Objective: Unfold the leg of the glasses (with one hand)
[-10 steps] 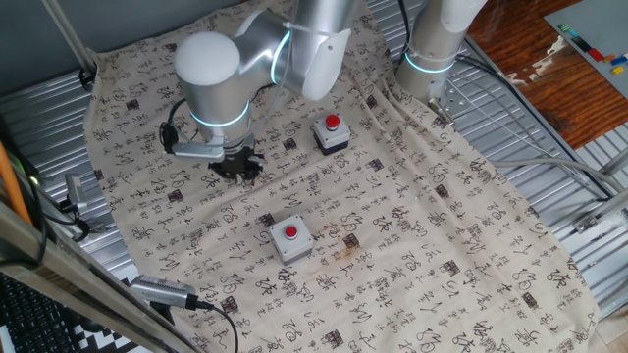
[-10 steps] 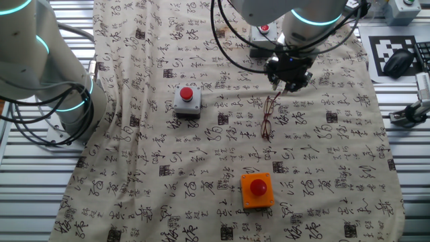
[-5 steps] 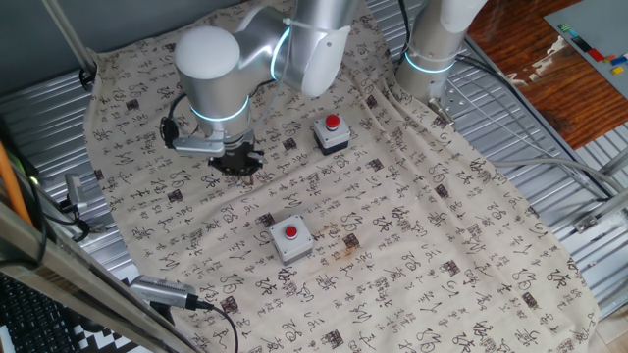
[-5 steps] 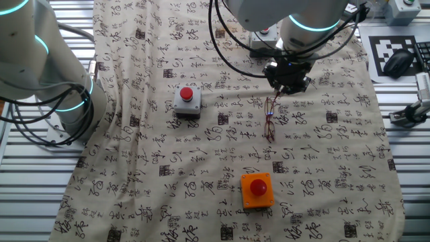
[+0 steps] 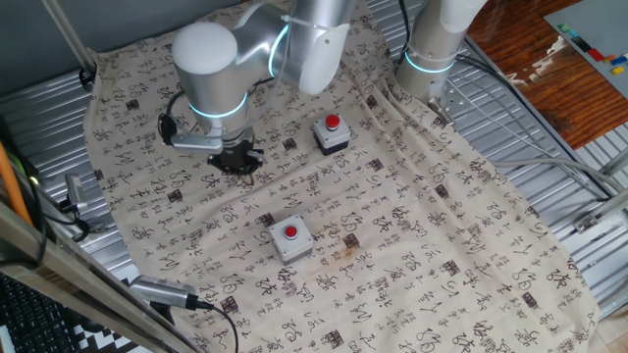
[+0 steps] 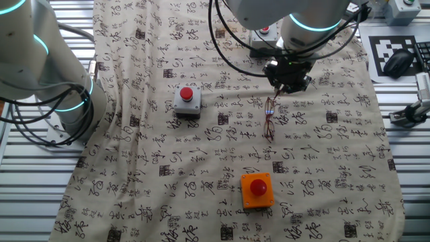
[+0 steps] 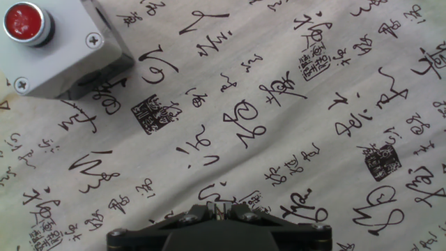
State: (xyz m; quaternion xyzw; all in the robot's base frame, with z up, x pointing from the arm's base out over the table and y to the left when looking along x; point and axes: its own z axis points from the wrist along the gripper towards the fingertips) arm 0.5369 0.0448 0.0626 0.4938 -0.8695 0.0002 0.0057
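Under claw (image 6: 287, 83), glasses (image 6: 269, 119) hanging from it by one leg: light, thin, fragile; pinch leg near hinge; claw opening unclear

Robotics lab test bench

A work table (image 5: 549, 167) of ribbed aluminium profile is draped with a beige cloth (image 6: 168, 154) printed in black characters, and two silver robot arms with glowing cyan joint rings stand on it: one (image 5: 211, 74) at about 10 o'clock in one fixed view, a second base (image 5: 437, 39) at 1 o'clock. Grey boxes with red push buttons (image 5: 290, 237) and an orange button box (image 6: 257, 189) sit on the cloth. At 2 o'clock in the other fixed view lie a black-and-white fiducial marker (image 6: 392, 50), a computer mouse (image 6: 398, 63) and loose cables (image 6: 27, 121).
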